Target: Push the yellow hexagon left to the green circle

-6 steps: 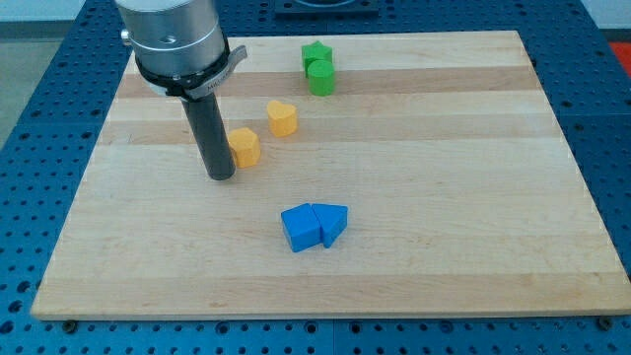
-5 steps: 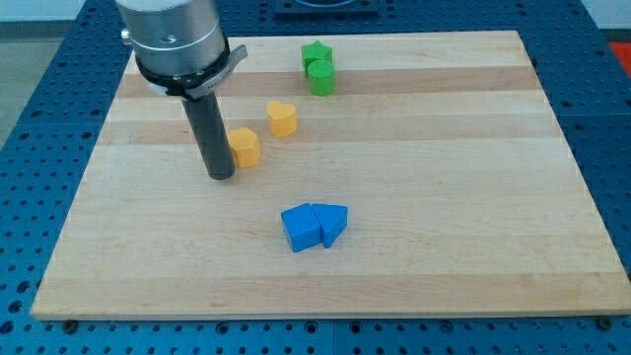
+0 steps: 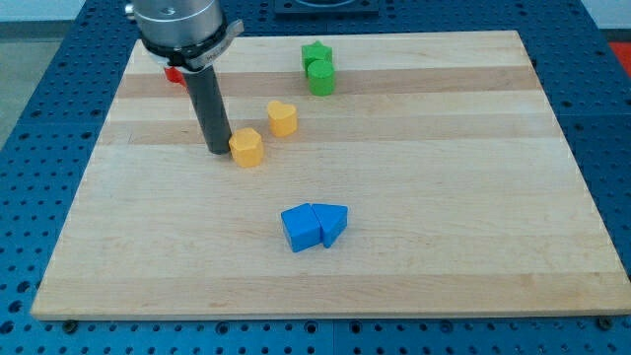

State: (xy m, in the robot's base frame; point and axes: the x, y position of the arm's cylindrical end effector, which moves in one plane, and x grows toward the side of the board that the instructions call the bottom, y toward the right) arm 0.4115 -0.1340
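Since the earlier frames your rod has shifted toward the view's top, and a red block [image 3: 175, 74] that it hid before now peeks out by the arm's body. The yellow hexagon [image 3: 246, 147] sits about where it was. My tip [image 3: 219, 150] now rests on the tabletop [image 3: 444, 177] just to the view's left of the yellow hexagon, touching it or very nearly so; you cannot tell which. There are no jaws on this arm, only the straight dark rod, so you have nothing to read as spread or pinching.

Taking the yellow hexagon as your landmark: a second yellow block [image 3: 283, 117], rounded on one side, lies near it toward the view's upper right, apart from it. The green circle [image 3: 321, 78] is well apart, farther to the upper right, touching a green star [image 3: 315, 54] just above it. A blue cube [image 3: 301, 228] and a blue triangle [image 3: 332, 222] sit pressed together below the hexagon, toward the view's lower right.
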